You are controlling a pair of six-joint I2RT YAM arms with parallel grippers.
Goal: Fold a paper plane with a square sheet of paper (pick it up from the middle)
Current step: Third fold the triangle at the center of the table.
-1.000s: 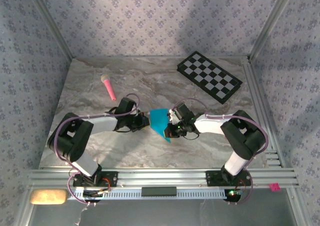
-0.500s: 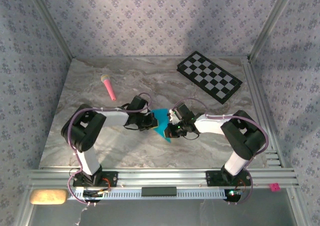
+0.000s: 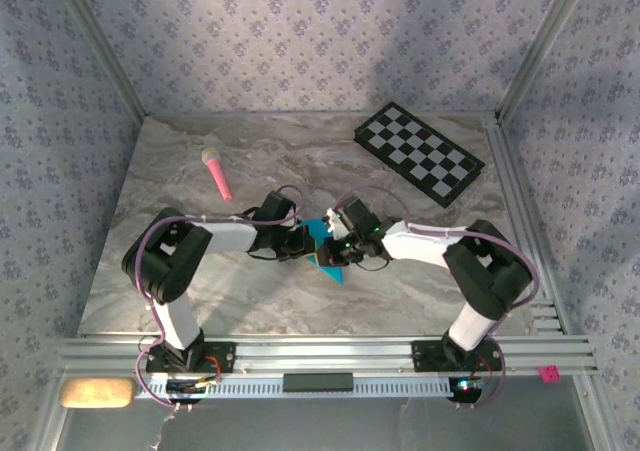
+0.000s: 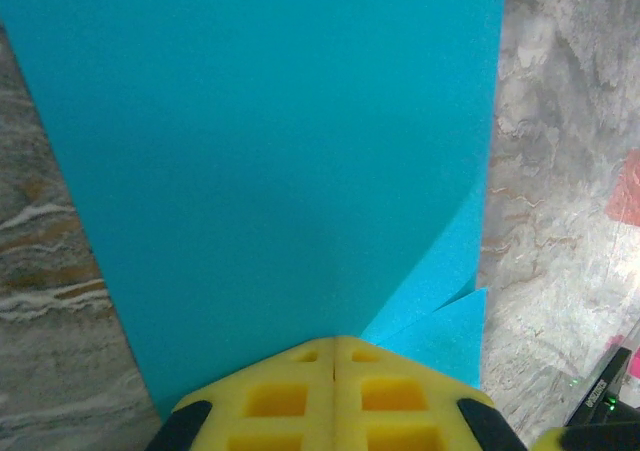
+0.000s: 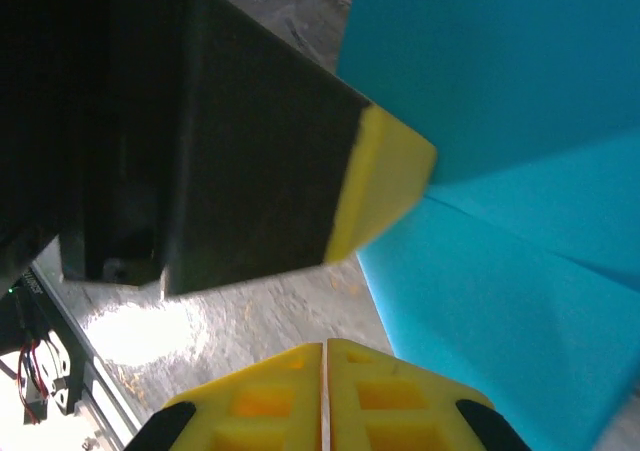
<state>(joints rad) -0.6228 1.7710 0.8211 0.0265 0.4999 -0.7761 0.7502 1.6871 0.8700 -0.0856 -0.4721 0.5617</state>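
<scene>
The square sheet of paper [image 3: 328,266] is bright cyan, partly folded, and sits at the table's middle between my two grippers. My left gripper [image 3: 303,243] meets it from the left. In the left wrist view the yellow pads [image 4: 334,339] are pressed together with the paper [image 4: 270,151] running out from their tips, a folded flap at the lower right. My right gripper [image 3: 333,243] comes from the right. Its pads [image 5: 324,346] are together with nothing between them, and the paper [image 5: 500,171] lies just beside them. The left gripper's finger [image 5: 385,186] rests on the paper's edge.
A pink stick [image 3: 217,173] lies at the back left. A black-and-white checkerboard [image 3: 420,153] lies at the back right. Patterned walls enclose the marble table [image 3: 200,291] on three sides, and a metal rail [image 3: 320,353] runs along the near edge.
My left arm has reached right to the paper and shut on its left edge. My right gripper has shifted slightly left over the paper.
</scene>
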